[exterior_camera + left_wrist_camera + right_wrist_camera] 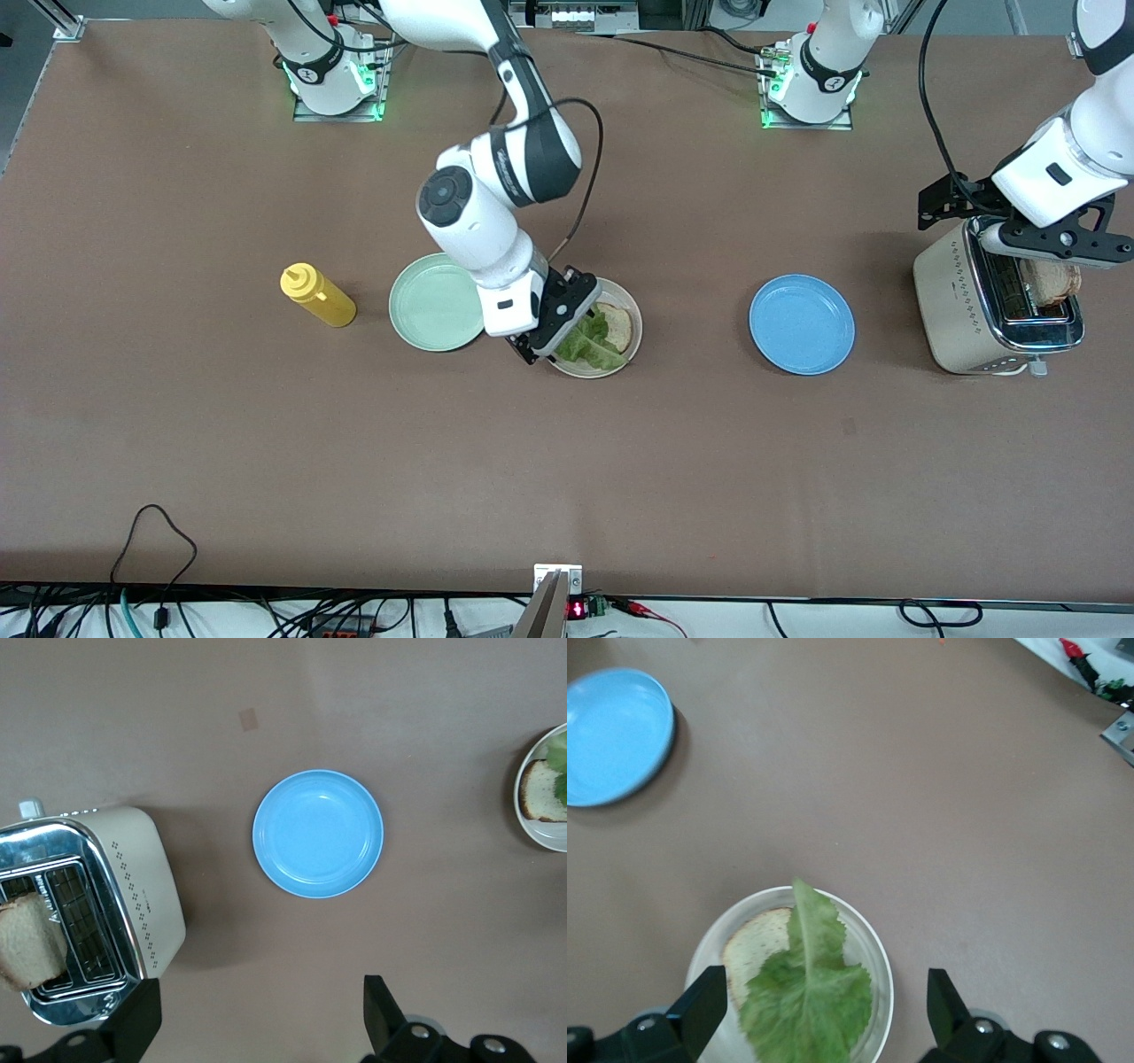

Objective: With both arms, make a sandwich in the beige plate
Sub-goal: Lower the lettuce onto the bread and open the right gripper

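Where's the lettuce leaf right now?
The crinkled green lettuce leaf lies on a bread slice in the round beige plate, beside the mint-green plate.

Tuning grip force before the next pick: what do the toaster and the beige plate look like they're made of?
Toaster: looks like cream-painted metal or plastic sides with a matte finish, plus a polished chrome top that gives mirror-like reflections in the left wrist view. Beige plate: smooth with a slight sheen on its raised rim, probably plastic or glazed ceramic; the look leaves that open.
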Controlling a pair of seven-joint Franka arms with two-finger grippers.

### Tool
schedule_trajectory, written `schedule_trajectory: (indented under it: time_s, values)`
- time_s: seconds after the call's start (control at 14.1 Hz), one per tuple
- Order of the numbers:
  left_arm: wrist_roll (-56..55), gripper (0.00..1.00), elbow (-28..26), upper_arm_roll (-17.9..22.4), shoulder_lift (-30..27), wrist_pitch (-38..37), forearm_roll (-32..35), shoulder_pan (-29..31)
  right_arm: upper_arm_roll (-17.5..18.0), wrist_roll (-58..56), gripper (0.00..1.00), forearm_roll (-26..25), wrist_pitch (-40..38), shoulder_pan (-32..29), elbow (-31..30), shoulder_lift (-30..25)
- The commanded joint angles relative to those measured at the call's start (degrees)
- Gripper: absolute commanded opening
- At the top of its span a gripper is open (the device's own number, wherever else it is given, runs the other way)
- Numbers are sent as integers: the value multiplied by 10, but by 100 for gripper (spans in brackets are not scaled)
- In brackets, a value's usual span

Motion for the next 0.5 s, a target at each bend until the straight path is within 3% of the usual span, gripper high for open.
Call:
schedule_trajectory:
  time_s: [0.0,0.21,0.43]
  values:
    - [4,100,48,3,57,-21,15,29,-44,47,100,7,-65,-1,30,-1]
    - [53,100,48,3,82,-15,15,102,-89,79,100,7,-149,-3,48,-8]
    - [94,100,48,3,106,1,16,159,-90,115,100,-9,-199,-39,56,-22]
